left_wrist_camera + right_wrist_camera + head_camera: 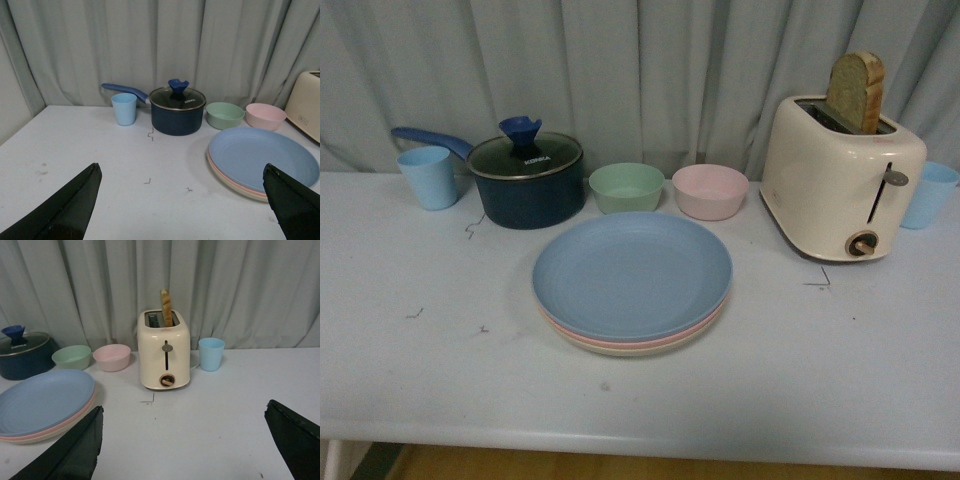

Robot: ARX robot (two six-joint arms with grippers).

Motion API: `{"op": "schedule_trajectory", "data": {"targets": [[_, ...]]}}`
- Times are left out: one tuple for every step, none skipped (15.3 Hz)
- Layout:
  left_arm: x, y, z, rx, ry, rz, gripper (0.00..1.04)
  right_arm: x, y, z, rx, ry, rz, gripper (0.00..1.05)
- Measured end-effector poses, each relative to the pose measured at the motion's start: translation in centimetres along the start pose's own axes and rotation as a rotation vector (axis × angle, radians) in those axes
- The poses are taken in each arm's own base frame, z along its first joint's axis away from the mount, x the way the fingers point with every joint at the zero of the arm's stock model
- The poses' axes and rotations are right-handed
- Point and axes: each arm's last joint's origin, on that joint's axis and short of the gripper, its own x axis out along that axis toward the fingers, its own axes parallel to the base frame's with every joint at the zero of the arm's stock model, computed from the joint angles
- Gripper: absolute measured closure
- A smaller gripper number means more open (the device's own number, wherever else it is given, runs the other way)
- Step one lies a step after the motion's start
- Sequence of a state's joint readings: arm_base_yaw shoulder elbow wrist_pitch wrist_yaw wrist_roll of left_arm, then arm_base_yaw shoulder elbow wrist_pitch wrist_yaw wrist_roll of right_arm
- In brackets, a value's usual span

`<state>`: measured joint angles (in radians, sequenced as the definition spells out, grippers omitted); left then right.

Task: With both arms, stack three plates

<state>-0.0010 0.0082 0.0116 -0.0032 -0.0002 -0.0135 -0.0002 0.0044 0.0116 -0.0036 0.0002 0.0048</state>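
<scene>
Three plates already nested in one pile at the middle of the worktop (420,380) — blue plate (632,272) uppermost, pink plate (620,338) showing as a thin rim beneath it, beige plate (638,350) lowest, touching the surface. Rims nearly flush all round, the pile level, no tilt visible. Judged from this: stacking done, nothing left to lift.

Left pincer (182,200) spread wide, holding nothing, hovering above bare worktop with the pile off to its right side and slightly ahead. Right pincer (182,440) likewise spread wide and empty, the pile off to its left side. Neither arm visible in the front view, so both drawn back toward the robot's body, well apart from the plates. Pile lying between the two pincers, roughly midway — neither arm clearly nearer.

No long axis to speak of: round plates, graspable at any point of the rim. Should a correction be wanted, approach from the near edge, low and level, each pincer swinging inward toward the centre.

Behind the pile, near but not touching: green bowl (626,186) and pink bowl (709,190). Toaster (840,175) to the right, pot (526,180) to the left.
</scene>
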Motion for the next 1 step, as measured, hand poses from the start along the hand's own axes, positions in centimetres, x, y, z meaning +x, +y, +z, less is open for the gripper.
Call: {"op": "schedule_trajectory", "data": {"targets": [[0.00,0.00,0.00,0.000,0.000,0.000,0.07,0.00,0.00,0.00,0.000,0.000,0.000,0.06]]}}
